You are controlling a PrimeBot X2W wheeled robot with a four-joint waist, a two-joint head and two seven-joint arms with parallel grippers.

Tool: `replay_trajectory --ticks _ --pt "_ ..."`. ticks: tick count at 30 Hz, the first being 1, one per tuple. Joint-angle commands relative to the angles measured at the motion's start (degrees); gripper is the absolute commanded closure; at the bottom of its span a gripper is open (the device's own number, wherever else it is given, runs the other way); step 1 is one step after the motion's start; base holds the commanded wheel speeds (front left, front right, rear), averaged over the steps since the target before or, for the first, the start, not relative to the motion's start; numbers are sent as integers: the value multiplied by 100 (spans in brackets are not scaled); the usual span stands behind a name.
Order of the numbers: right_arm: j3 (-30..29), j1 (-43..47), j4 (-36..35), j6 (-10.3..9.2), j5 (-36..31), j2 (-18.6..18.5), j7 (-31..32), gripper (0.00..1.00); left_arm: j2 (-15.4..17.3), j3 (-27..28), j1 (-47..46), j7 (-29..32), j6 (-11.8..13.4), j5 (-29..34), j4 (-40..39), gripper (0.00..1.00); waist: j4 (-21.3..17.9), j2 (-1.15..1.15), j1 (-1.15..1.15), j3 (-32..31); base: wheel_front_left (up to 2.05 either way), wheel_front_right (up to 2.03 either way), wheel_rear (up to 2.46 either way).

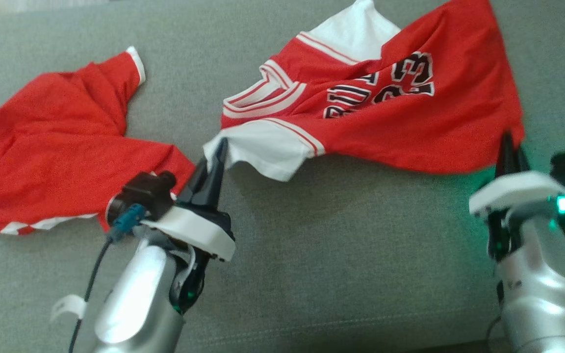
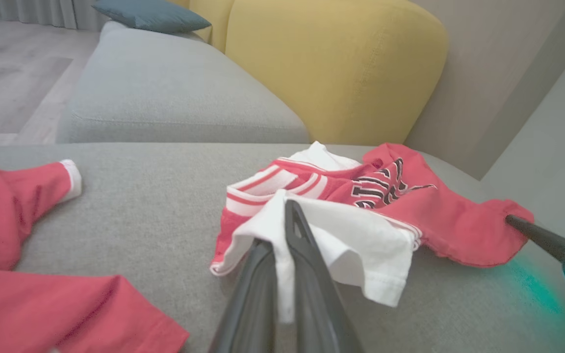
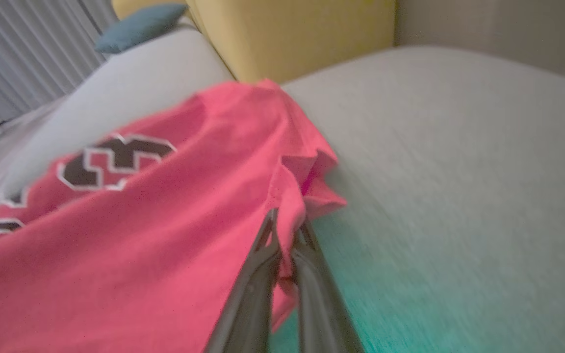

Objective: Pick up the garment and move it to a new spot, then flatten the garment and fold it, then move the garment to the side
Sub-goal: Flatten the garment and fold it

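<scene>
Sofa seat [image 1: 341, 255] lies free before the jersey [image 1: 410, 122]; another red garment [image 1: 52, 147] crowds left.

Folds hide part of the lettering [image 1: 351, 100] on the garment [image 1: 434, 132], whose top is cropped.

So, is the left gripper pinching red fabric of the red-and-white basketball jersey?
No: the left gripper is shut on the white sleeve of the red-and-white basketball jersey.

My L gripper [image 1: 220, 148] & R gripper [image 1: 508, 141] both clamped tight, 2 arms stretched fwd, well apart.
</scene>
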Motion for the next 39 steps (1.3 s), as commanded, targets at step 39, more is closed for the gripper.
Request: replay_trajectory --ticks 39 --pt "756 -1262 -4831 1 358 -11 2389 100 742 1299 -3291 2163 531 -2098 -2247 100 -337 0 0 -139 0 0 0"
